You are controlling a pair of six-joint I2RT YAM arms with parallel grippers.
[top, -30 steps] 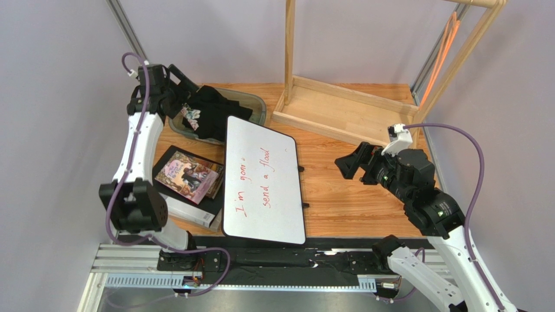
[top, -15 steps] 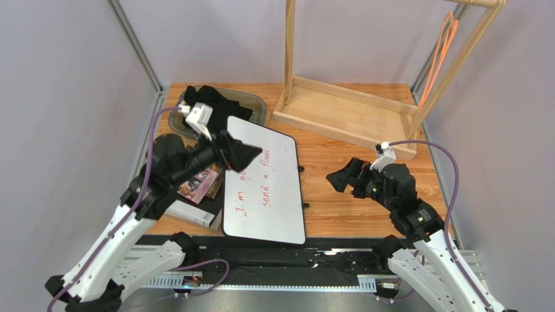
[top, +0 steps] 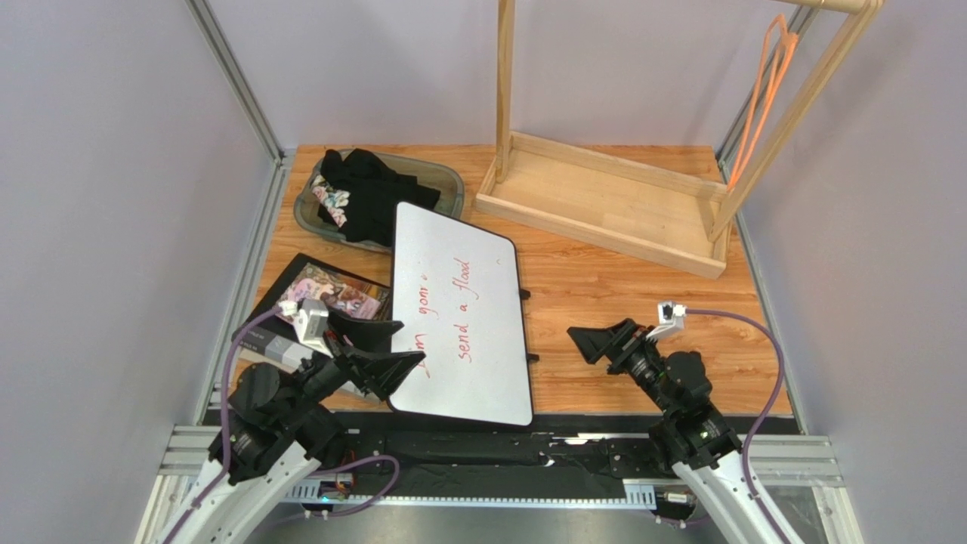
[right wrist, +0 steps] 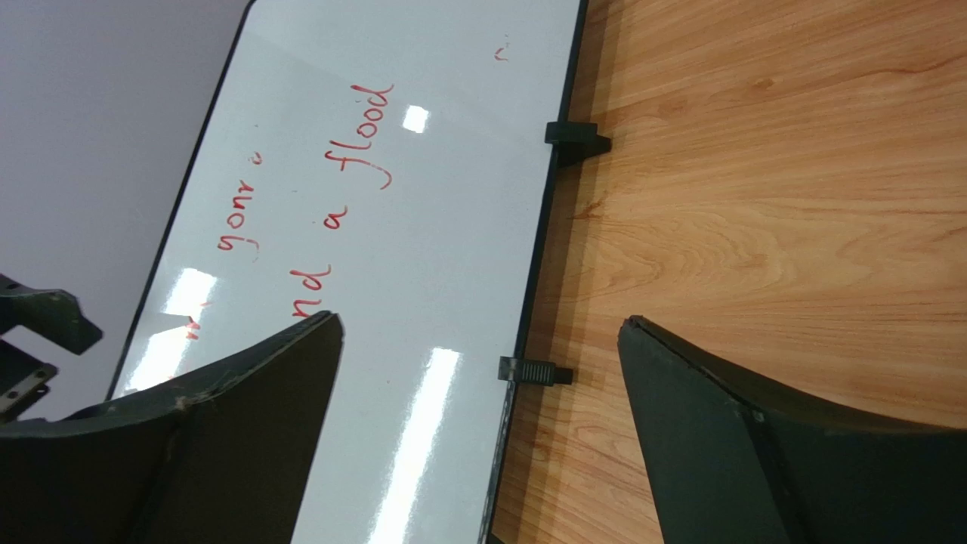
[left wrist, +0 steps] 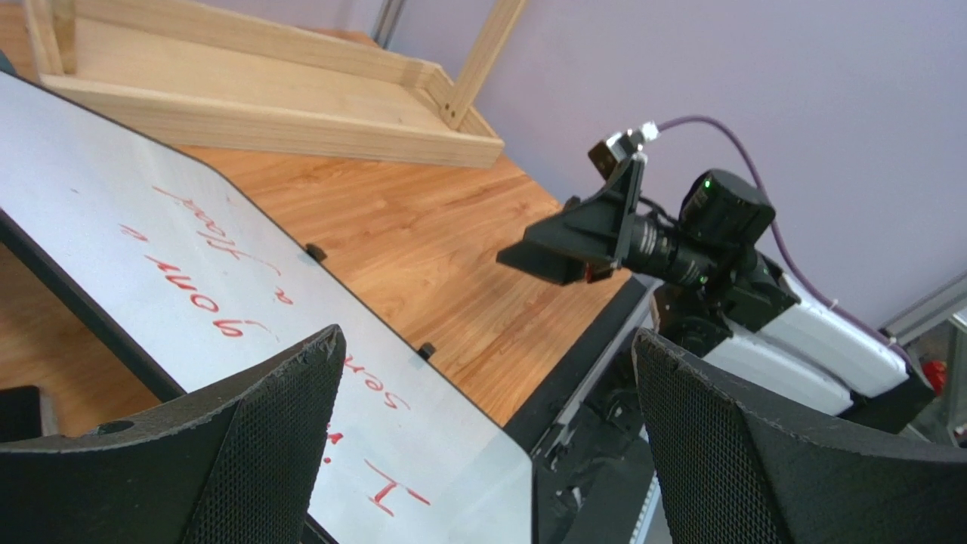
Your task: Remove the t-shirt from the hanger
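You had both pincers at the near edge, spread wide and empty: left gripper (left wrist: 486,340) over the near-left corner of the whiteboard (top: 460,306), right gripper (right wrist: 479,321) over bare table (top: 613,283) beside its right edge. The t-shirt (top: 363,195) lay bunched in the grey bin (top: 454,179), far left; the hanger (top: 763,96) hung bare on the wooden rack (top: 602,204), far right. A book (top: 329,300) lay just left of the whiteboard.

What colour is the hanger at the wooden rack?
Orange. The hanger shows best in the top external view.

Bright, even light; glare on whiteboard (right wrist: 375,249).
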